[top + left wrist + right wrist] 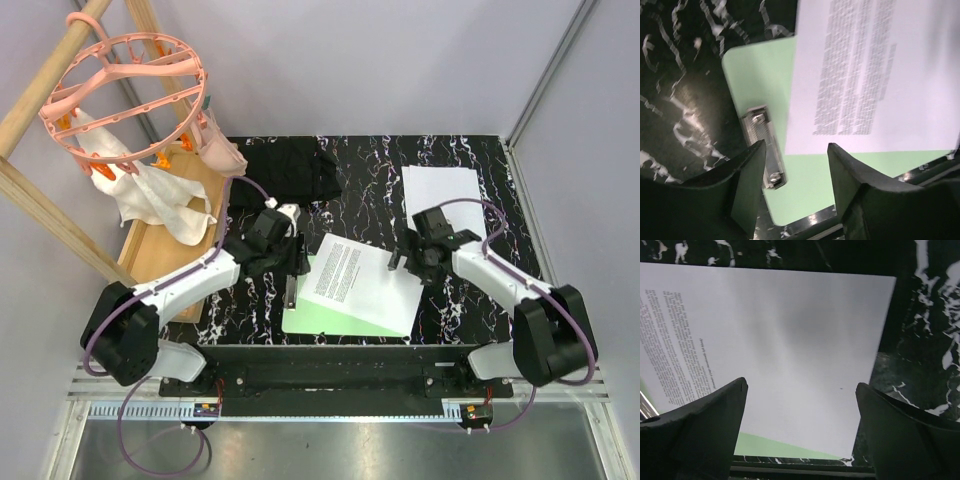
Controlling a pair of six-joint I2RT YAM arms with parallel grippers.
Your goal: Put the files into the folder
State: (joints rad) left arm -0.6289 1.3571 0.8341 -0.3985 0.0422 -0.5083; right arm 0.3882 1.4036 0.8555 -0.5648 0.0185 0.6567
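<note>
The light-green folder (pixel 322 321) lies flat at the near middle of the table. A printed sheet (pixel 355 280) rests askew on it and overhangs its right side. Its metal clip (pixel 765 150) sits at the left short edge, clear of the sheet (pixel 875 75). My left gripper (pixel 293 266) hovers over that clip end, and in the left wrist view it (pixel 796 145) is open with nothing between the fingers. The right gripper (pixel 402 262) stands over the sheet's right part (pixel 790 340); it (pixel 801 383) is wide open and empty. More blank files (pixel 440 188) lie at the back right.
A black fabric piece (pixel 290 170) lies at the back middle. A pink round hanger (pixel 130 90) hangs on a wooden frame at the far left, over a white rag (pixel 160 195) and a wooden board (pixel 160 255). The table's near edge runs just below the folder.
</note>
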